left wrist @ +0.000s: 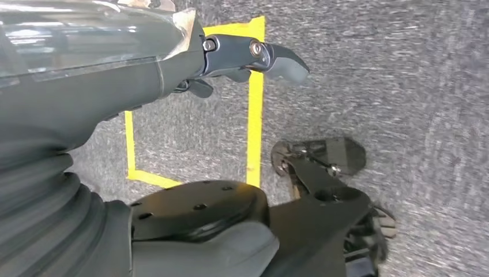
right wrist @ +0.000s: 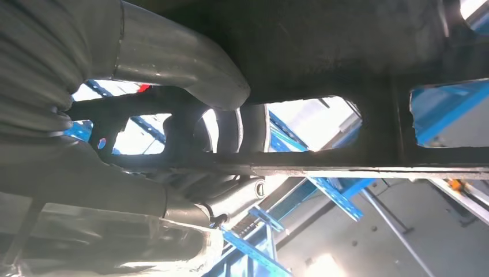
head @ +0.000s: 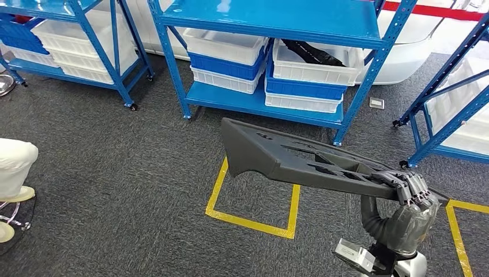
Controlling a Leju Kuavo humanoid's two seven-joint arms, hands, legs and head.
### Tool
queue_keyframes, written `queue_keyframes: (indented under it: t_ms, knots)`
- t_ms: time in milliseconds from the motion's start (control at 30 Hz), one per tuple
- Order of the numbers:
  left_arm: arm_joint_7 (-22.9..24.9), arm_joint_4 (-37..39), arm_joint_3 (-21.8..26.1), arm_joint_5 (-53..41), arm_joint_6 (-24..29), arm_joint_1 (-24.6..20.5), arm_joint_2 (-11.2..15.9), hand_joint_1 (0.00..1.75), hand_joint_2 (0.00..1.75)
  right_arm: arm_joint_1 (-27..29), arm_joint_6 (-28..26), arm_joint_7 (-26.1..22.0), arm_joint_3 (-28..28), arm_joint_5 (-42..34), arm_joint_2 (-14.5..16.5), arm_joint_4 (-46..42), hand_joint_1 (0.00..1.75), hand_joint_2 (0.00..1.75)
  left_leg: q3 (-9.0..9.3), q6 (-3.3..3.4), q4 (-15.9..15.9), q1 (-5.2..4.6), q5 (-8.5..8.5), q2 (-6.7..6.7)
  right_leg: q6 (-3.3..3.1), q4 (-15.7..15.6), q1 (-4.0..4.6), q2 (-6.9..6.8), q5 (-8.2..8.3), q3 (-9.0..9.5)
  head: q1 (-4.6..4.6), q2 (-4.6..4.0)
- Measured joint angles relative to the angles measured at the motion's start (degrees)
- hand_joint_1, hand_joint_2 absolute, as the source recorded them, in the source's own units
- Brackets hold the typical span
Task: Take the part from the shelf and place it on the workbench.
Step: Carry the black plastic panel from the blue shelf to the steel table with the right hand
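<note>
A long dark grey plastic part (head: pixel 277 156) with cut-out slots hangs level above the carpet in the head view. My right hand (head: pixel 412 190) grips its right end, fingers curled over the top edge. In the right wrist view the part (right wrist: pixel 346 46) is seen from below, and the fingers (right wrist: pixel 230 130) wrap round one of its ribs. My left hand (left wrist: pixel 242 57) hangs beside my body over the floor, thumb stretched out, holding nothing.
Blue shelving (head: pixel 254 101) with white and blue bins stands ahead; one bin (head: pixel 314 69) holds a black part. More blue racks stand at left (head: pixel 75 40) and right (head: pixel 455 115). A yellow tape square (head: pixel 254 222) marks the carpet. A person's leg (head: pixel 14 161) is at the left edge.
</note>
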Motion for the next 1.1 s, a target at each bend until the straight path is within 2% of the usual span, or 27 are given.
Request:
queue_keyframes:
  t_ms: [67, 133, 200, 233, 267, 300, 333, 367, 400, 433, 467, 500, 533, 567, 600, 633, 700, 733, 767, 800, 833, 867, 933, 1000, 1033, 1067, 1100]
  knots:
    - [-0.01, 0.00, 0.01, 0.01, 0.01, -0.01, -0.03, 0.00, 1.75, -0.15, 0.00, 0.00, 0.11, -0.28, -0.07, 0.01, 1.75, 1.75, -0.70, 0.95, -0.69, 0.06, 0.95, 0.24, 0.56, 0.32, 0.04, 0.04, 0.00, -0.68, -0.10, 0.00]
    - [-0.07, -0.01, 0.02, 0.01, 0.04, -0.09, -0.07, 0.00, 1.75, -0.30, 0.00, 0.00, 0.13, -0.78, -0.20, 0.02, 1.75, 1.75, -1.63, 1.86, -1.37, 0.28, 2.06, 0.64, 0.44, 2.52, 0.16, 0.14, -2.09, -2.13, 0.04, 0.00]
    - [-0.21, -0.01, 0.02, 0.11, 0.08, -0.10, -0.07, 0.00, 1.75, -0.42, 0.00, -0.01, 0.29, -2.16, -0.37, 0.14, 1.75, 1.75, -2.64, 2.23, -1.39, 0.22, 2.86, 1.04, 0.06, 7.82, 0.08, 0.21, -5.88, -4.27, 0.15, 0.00]
    - [-0.28, -0.01, 0.02, 0.20, 0.09, -0.06, -0.07, 0.00, 1.75, -0.43, 0.00, -0.02, 0.47, -3.30, -0.54, 0.28, 1.75, 1.75, -3.21, 2.26, -1.36, 0.22, 3.26, 1.29, 0.10, 11.29, 0.03, 0.22, -7.56, -5.45, 0.21, 0.00]
    - [-0.33, -0.01, 0.02, 0.28, 0.07, -0.01, -0.08, 0.00, 1.75, -0.42, 0.00, -0.02, 0.67, -4.44, -0.77, 0.47, 1.75, 1.75, -3.84, 2.21, -1.32, 0.21, 3.69, 1.62, 0.36, 14.41, -0.02, 0.22, -8.68, -6.29, 0.25, 0.00]
    - [-0.35, -0.01, 0.02, 0.34, 0.05, 0.04, -0.10, 0.00, 1.75, -0.43, 0.00, -0.02, 0.84, -5.39, -1.03, 0.68, 1.75, 1.75, -4.44, 2.12, -1.27, 0.22, 4.09, 2.01, 0.83, 16.17, -0.10, 0.21, -8.87, -6.39, 0.31, 0.00]
    - [-0.37, -0.01, 0.03, 0.38, 0.03, 0.07, -0.13, 0.00, 1.75, -0.45, 0.00, -0.02, 1.00, -5.94, -1.24, 0.88, 1.75, 1.75, -4.89, 1.98, -1.21, 0.25, 4.46, 2.47, 1.46, 15.83, -0.16, 0.16, -8.15, -5.39, 0.38, 0.00]
    - [-0.39, -0.01, 0.03, 0.43, 0.03, 0.08, -0.16, 0.00, 1.75, -0.51, 0.00, -0.02, 1.15, -6.18, -1.41, 1.06, 1.75, 1.75, -5.24, 1.78, -1.08, 0.29, 4.75, 2.96, 2.08, 13.13, -0.26, -0.11, -6.93, -3.21, 0.40, 0.00]
    - [-0.41, -0.01, 0.04, 0.52, 0.04, 0.08, -0.17, 0.00, 1.75, -0.62, 0.00, -0.02, 1.29, -6.33, -1.53, 1.23, 1.75, 1.75, -5.51, 1.57, -0.84, 0.25, 4.95, 3.45, 2.55, 8.91, -0.38, -0.98, -5.84, -0.26, 0.43, 0.00]
    - [-0.44, -0.01, 0.07, 0.61, 0.08, 0.08, -0.18, 0.00, 1.75, -0.80, 0.00, -0.02, 1.53, -6.41, -1.61, 1.41, 1.75, 1.75, -5.81, 1.32, -0.48, 0.15, 5.09, 3.95, 2.70, 4.64, -0.24, -1.84, -5.18, 2.59, 0.51, 0.00]
    - [-0.47, -0.01, 0.09, 0.69, 0.14, 0.10, -0.17, 0.00, 1.75, -0.95, 0.00, -0.02, 1.80, -6.48, -1.66, 1.58, 1.75, 1.75, -6.08, 1.04, -0.11, -0.03, 5.22, 4.44, 2.61, 1.48, -0.11, -2.55, -4.94, 4.44, 0.49, 0.00]
    - [-0.50, -0.01, 0.12, 0.74, 0.21, 0.09, -0.16, 0.00, 1.75, -1.06, 0.00, -0.02, 2.05, -6.51, -1.69, 1.77, 1.75, 1.75, -6.27, 0.82, 0.22, -0.19, 5.30, 4.89, 2.30, -0.20, 0.04, -2.91, -5.04, 5.21, 0.48, 0.00]
    - [-0.53, -0.01, 0.16, 0.76, 0.28, 0.09, -0.16, 0.00, 1.75, -1.11, 0.00, -0.02, 2.28, -6.52, -1.74, 2.00, 1.75, 1.75, -6.39, 0.59, 0.43, -0.26, 5.38, 5.37, 1.75, -0.55, 0.23, -2.55, -5.18, 5.08, 0.44, 0.00]
    - [-0.55, -0.01, 0.21, 0.77, 0.33, 0.07, -0.15, 0.00, 1.75, -1.08, 0.00, -0.02, 2.41, -6.53, -1.80, 2.23, 1.75, 1.75, -6.41, 0.34, 0.56, -0.22, 5.44, 5.75, 1.10, -0.50, 0.06, -2.05, -5.10, 4.61, 0.35, 0.00]
    - [-0.57, -0.01, 0.27, 0.78, 0.38, 0.03, -0.13, 0.00, 1.75, -1.09, 0.00, -0.02, 2.51, -6.52, -1.87, 2.48, 1.75, 1.75, -6.59, 0.01, 0.99, -0.03, 5.00, 5.35, 0.33, -0.51, -0.09, -1.55, -4.92, 4.39, 0.34, 0.00]
    - [-0.58, -0.01, 0.32, 0.80, 0.45, 0.04, -0.11, 0.00, 1.75, -1.12, 0.00, -0.02, 2.62, -6.50, -1.94, 2.71, 1.75, 1.75, -7.02, -0.38, 2.07, 0.17, 3.87, 4.41, -0.47, -0.53, -0.22, -1.11, -4.62, 4.25, 0.32, 0.00]
    - [-0.60, -0.01, 0.37, 0.84, 0.61, 0.16, -0.08, 0.00, 1.75, -1.23, 0.00, -0.01, 2.95, -6.35, -2.01, 3.13, 1.75, 1.75, -9.12, -1.02, 7.51, 0.44, -0.36, 1.70, -1.64, -0.53, -0.29, -0.22, -3.84, 3.79, 0.27, 0.00]
    - [-0.61, -0.01, 0.38, 0.86, 0.66, 0.23, -0.09, 0.00, 1.75, -1.25, 0.00, -0.01, 3.08, -6.27, -2.04, 3.34, 1.75, 1.75, -10.51, -1.15, 11.33, 0.47, -2.56, 0.94, -1.95, -0.49, -0.19, 0.26, -3.54, 3.47, 0.26, 0.00]
    - [-0.61, -0.01, 0.39, 0.87, 0.68, 0.28, -0.09, 0.00, 1.75, -1.24, 0.00, -0.01, 3.19, -6.22, -2.08, 3.57, 1.75, 1.75, -11.64, -1.20, 14.69, 0.46, -3.99, 0.61, -2.11, -0.44, -0.08, 0.80, -3.27, 3.15, 0.26, 0.00]
    - [-0.62, -0.01, 0.40, 0.88, 0.70, 0.29, -0.09, 0.00, 1.75, -1.22, 0.00, 0.00, 3.26, -6.20, -2.14, 3.78, 1.75, 1.75, -12.04, -1.14, 16.55, 0.46, -4.31, 0.48, -2.14, -0.41, 0.03, 1.41, -3.07, 2.92, 0.26, 0.00]
    - [-0.63, -0.01, 0.41, 0.89, 0.70, 0.32, -0.08, 0.00, 1.75, -1.22, 0.00, 0.00, 3.31, -6.19, -2.19, 3.98, 1.75, 1.75, -11.40, -0.95, 16.18, 0.46, -3.46, 0.35, -2.10, -0.38, 0.13, 2.04, -2.93, 2.80, 0.26, 0.00]
    - [-0.68, -0.01, 0.42, 0.87, 0.71, 0.36, -0.06, 0.00, 1.75, -1.23, 0.00, -0.01, 3.38, -6.15, -2.23, 4.17, 1.75, 1.75, -9.74, -0.64, 13.64, 0.45, -1.74, 0.02, -2.04, -0.37, 0.23, 2.73, -2.83, 2.78, 0.26, 0.00]
    - [-0.90, 0.00, 0.44, 0.84, 0.74, 0.50, 0.10, 0.00, 1.75, -1.25, 0.00, -0.01, 3.56, -5.96, -2.29, 4.47, 1.75, 1.75, -5.30, 0.29, 5.89, 0.49, 1.50, -2.34, -1.79, -0.35, 0.34, 3.99, -2.67, 2.72, 0.33, 0.00]
    - [-1.17, 0.01, 0.45, 0.73, 0.95, 0.60, 0.26, 0.00, 1.75, -1.33, 0.00, -0.01, 3.69, -5.63, -2.32, 4.63, 1.75, 1.75, -2.88, 0.83, 1.36, 0.44, 2.44, -4.47, -1.26, -0.35, 0.11, 5.16, -2.34, 2.35, 0.34, 0.00]
    - [-1.24, 0.02, 0.46, 0.62, 1.14, 0.63, 0.33, 0.00, 1.75, -1.34, 0.00, -0.01, 3.70, -5.47, -2.32, 4.67, 1.75, 1.75, -2.64, 0.89, 0.88, 0.34, 2.28, -4.53, -0.88, -0.36, -0.05, 5.77, -2.10, 2.05, 0.32, 0.00]
    - [-1.28, 0.01, 0.46, 0.47, 1.38, 0.61, 0.28, 0.00, 1.75, -1.32, 0.00, -0.01, 3.70, -5.35, -2.33, 4.67, 1.75, 1.75, -2.60, 0.90, 0.38, 0.21, 2.37, -3.81, -0.48, -0.41, -0.12, 6.45, -1.86, 1.66, 0.23, 0.00]
    - [-1.34, 0.01, 0.46, 0.28, 1.61, 0.53, 0.26, 0.00, 1.75, -1.24, -0.02, -0.01, 3.68, -5.28, -2.37, 4.66, 1.75, 1.75, -2.54, 0.95, -0.14, 0.23, 2.53, -2.92, -0.22, -0.16, -0.08, 6.35, -1.85, 1.20, 0.17, 0.00]
